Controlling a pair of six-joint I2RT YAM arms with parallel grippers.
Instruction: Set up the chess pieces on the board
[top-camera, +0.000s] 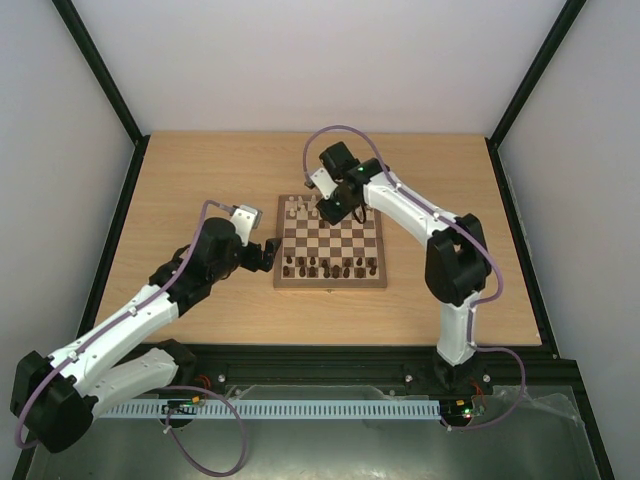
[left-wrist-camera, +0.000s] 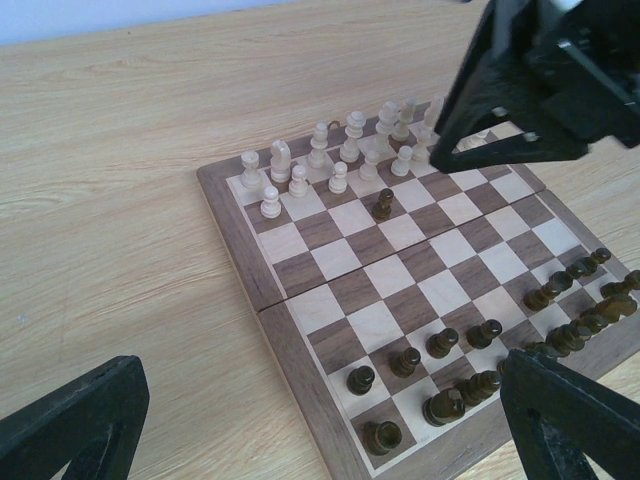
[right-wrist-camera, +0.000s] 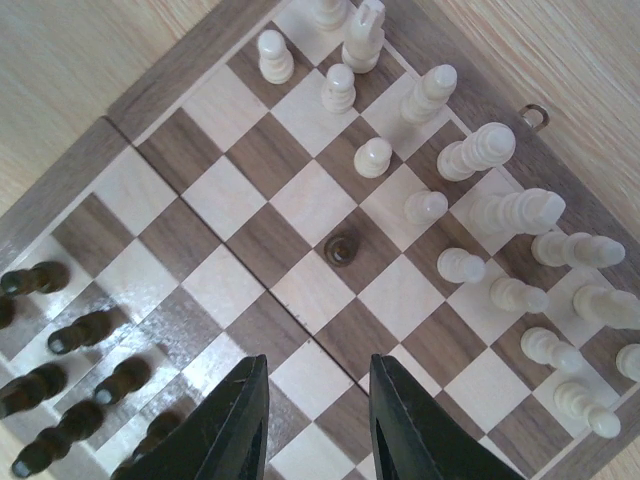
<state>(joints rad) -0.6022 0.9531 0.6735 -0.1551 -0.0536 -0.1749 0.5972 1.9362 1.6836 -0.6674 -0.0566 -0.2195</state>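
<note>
The board (top-camera: 330, 284) lies mid-table. Cream pieces (top-camera: 297, 209) stand in its far rows and dark pieces (top-camera: 330, 266) in its near rows. One dark pawn (right-wrist-camera: 343, 248) stands alone on a dark square just in front of the cream pawns (right-wrist-camera: 480, 220); it also shows in the left wrist view (left-wrist-camera: 382, 205). My right gripper (right-wrist-camera: 318, 410) is open and empty, hovering above the board short of that pawn (top-camera: 335, 208). My left gripper (left-wrist-camera: 320, 400) is open and empty beside the board's left edge, over the table.
The wooden table (top-camera: 200, 190) spreads around the board, with black frame posts (top-camera: 100, 70) at the back corners. A small metal clasp (right-wrist-camera: 534, 116) sits on the board's far rim. The right arm (left-wrist-camera: 530, 90) hangs over the cream rows.
</note>
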